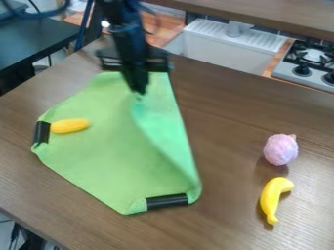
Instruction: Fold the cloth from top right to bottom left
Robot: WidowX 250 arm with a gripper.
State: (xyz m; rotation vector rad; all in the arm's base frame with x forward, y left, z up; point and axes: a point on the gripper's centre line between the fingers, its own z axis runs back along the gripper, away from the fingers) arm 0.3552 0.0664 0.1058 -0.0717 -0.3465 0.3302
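Fairly bright, soft light spreads over the brown surface (228,107), leaving faint, loose-edged shadows by the pink toy (281,149) and the banana (272,199). The green cloth (108,146) takes it well, paler along its right side, while the tool (138,92) looks nearly black. Behind, the white sink (219,48) gleams brightest.

a brown wood-grain tabletop (219,219) carries a green cloth (108,156) on the left, its far right part raised; on the right sit a mottled pink toy (281,149) and, nearer, a curved yellow banana (269,197).
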